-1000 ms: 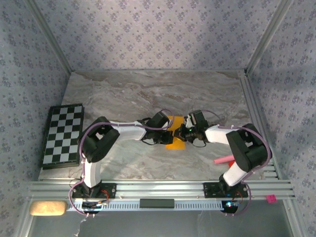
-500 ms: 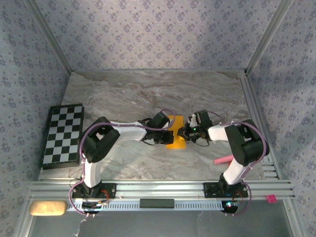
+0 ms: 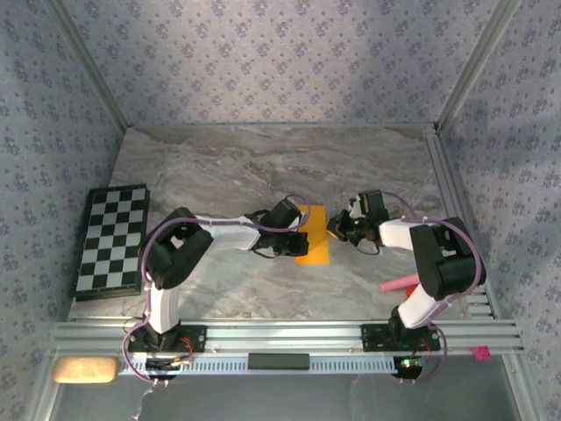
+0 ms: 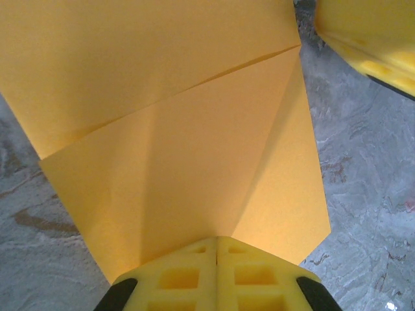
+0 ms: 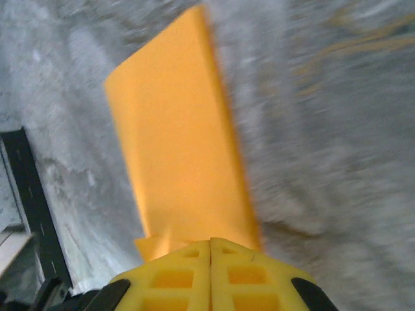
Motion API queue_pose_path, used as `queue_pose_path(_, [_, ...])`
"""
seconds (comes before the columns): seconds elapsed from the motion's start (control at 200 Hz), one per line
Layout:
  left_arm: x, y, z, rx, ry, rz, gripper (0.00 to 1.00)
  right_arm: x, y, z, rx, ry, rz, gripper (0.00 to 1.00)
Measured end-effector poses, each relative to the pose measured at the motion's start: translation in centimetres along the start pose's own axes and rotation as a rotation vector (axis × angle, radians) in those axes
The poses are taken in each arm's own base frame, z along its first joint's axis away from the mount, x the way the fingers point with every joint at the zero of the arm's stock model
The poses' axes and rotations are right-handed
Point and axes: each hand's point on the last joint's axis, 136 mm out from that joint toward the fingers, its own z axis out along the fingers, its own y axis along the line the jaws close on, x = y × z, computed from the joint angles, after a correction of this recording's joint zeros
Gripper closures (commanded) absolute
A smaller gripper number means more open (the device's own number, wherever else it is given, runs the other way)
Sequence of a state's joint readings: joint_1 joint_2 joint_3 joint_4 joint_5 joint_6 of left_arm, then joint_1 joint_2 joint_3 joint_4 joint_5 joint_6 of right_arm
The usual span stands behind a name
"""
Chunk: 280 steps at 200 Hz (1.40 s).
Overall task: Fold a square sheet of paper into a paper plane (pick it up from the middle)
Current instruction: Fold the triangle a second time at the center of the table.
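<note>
From above, the square sheet of paper (image 3: 312,247), already partly folded, lay on the marble table (image 3: 219,167), well to the right of the chequered board (image 3: 110,239). The left gripper (image 3: 298,239) met it on the board side and the right gripper (image 3: 334,227) hovered on the side away from the board, probably so that one anchored the sheet while the other worked a flap.

In the left wrist view, the closed jaws clamped the sheet's near edge, with creases fanning out from the pinch.

In the right wrist view, the closed jaws held nothing, a narrow folded strip of the sheet lay ahead of them, and the table behind was blurred.
</note>
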<state>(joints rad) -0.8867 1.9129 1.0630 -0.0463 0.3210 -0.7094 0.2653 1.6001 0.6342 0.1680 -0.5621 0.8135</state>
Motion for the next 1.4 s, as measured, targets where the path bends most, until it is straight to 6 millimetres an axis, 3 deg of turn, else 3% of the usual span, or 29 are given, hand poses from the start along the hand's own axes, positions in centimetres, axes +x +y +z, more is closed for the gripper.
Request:
queue_pose_path(0.15, [0.0,0.0,0.0,0.0,0.0,0.0,0.97,1.5,1.7,0.7,-0.017,0.041,-0.056,0.94])
queue_pose_path(0.36, [0.0,0.0,0.0,0.0,0.001,0.0,0.96,2.0,-1.4,1.3,0.043,0.049,-0.001,0.96])
queue_pose_path(0.735, [0.0,-0.3,-0.5,-0.031,0.033,-0.016,0.94,1.9,-1.5,1.2,0.032,0.056,-0.018,0.97])
queue_pose_path(1.019, [-2.9,-3.8,-1.7,0.03,-0.001,0.009,0.94,1.9,-1.5,1.2,0.031,0.057,-0.03,0.97])
queue_pose_path(1.399, [-1.8,-2.1,1.6,0.032,0.083,-0.035,0.94,1.9,-1.6,1.2,0.031,0.057,-0.028,0.97])
